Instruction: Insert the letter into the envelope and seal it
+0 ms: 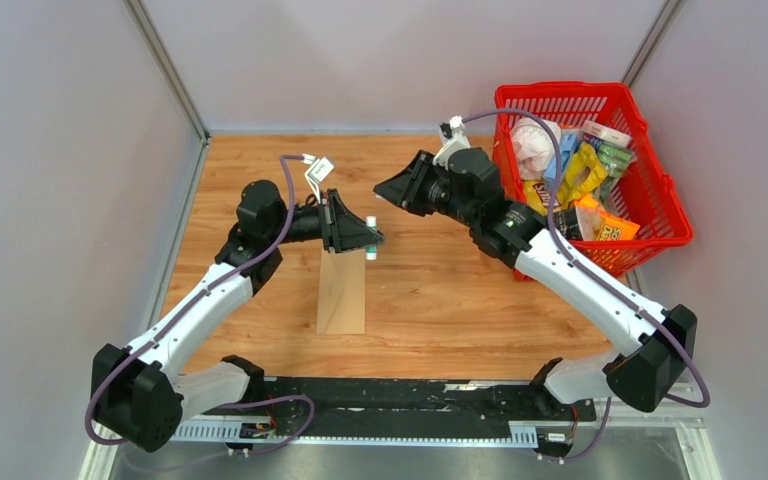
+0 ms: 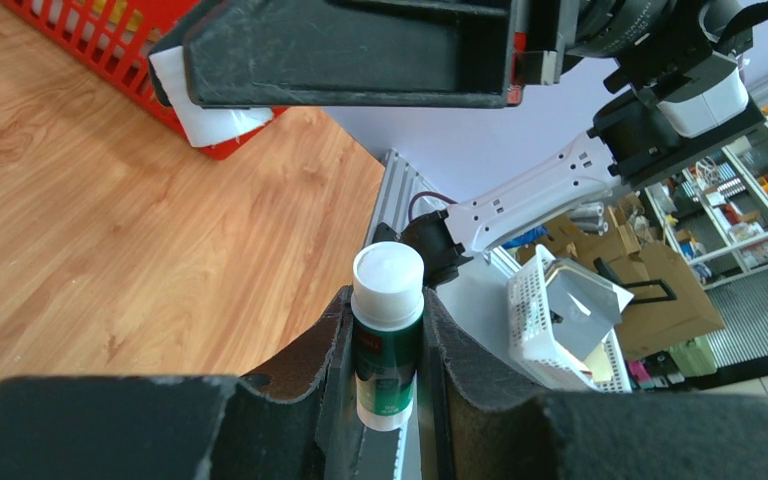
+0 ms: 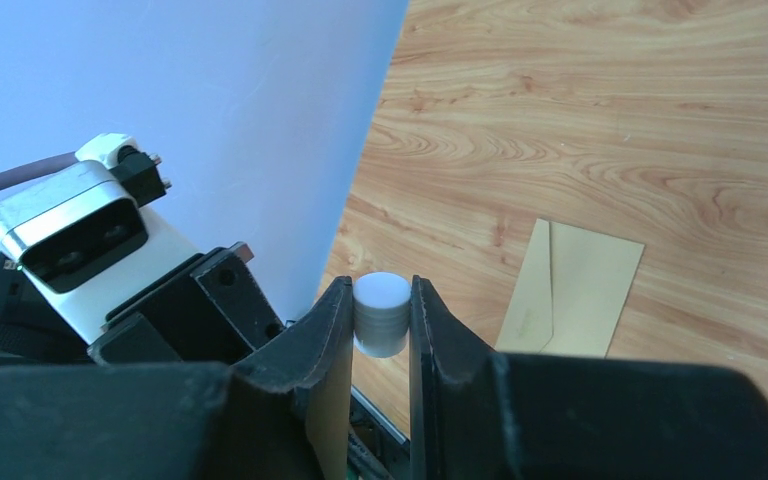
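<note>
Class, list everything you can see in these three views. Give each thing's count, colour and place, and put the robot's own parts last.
envelope: one, tan, flat on the table
glue stick: one, green with white ends, in the left gripper
small cylinder: one, white, in the right gripper
basket: one, red, table's far right
packets: several, mixed colours, in the basket
table: one, light wood
letter: none in view
left gripper: one, black, gripping the glue stick
right gripper: one, black, gripping the small cylinder

red basket (image 1: 560,92) of snack packets (image 1: 580,175) on wooden table (image 1: 440,300); green glue stick (image 2: 387,350); white cap (image 3: 381,312).
</note>
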### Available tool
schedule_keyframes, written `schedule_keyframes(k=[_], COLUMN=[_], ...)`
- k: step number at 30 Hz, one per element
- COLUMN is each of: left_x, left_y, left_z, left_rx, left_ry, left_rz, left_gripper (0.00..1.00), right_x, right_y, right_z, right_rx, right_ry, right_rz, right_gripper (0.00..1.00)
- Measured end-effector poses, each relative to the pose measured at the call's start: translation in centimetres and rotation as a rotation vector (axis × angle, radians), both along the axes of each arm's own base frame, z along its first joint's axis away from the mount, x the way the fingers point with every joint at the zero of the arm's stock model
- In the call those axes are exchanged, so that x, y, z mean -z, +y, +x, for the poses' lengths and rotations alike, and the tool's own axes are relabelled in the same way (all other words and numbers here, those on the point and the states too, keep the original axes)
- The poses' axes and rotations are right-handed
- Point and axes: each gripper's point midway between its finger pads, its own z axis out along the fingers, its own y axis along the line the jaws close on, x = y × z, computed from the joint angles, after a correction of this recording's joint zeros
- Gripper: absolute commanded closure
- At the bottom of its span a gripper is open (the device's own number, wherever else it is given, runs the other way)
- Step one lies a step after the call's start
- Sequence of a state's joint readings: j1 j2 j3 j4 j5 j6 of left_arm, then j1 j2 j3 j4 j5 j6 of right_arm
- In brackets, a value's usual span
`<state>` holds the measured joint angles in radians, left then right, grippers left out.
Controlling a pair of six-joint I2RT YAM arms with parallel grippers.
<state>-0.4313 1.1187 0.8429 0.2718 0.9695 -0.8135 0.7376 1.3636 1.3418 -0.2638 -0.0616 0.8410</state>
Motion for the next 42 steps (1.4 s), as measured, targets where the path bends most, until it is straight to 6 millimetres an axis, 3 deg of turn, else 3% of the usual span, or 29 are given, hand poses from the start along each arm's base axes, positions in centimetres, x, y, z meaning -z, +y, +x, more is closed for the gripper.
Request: schedule_keyframes(k=[15, 42], left_x=[-0.1, 0.2], left_y=[0.0, 0.0], left_z=[0.1, 0.2], left_rx=[-0.004, -0.011], left_ry=[0.004, 0.009], left_rz=[-0.003, 0.005], left_gripper=[1.0, 1.0], right_x=[-0.8, -1.2], right_y=[1.6, 1.9], right_z=[-1.8, -4.0], right_rx=[-0.052, -0.097], right_ry=[0.002, -0.003], right_rz=[0.037, 0.038], right_gripper=[0.92, 0.93])
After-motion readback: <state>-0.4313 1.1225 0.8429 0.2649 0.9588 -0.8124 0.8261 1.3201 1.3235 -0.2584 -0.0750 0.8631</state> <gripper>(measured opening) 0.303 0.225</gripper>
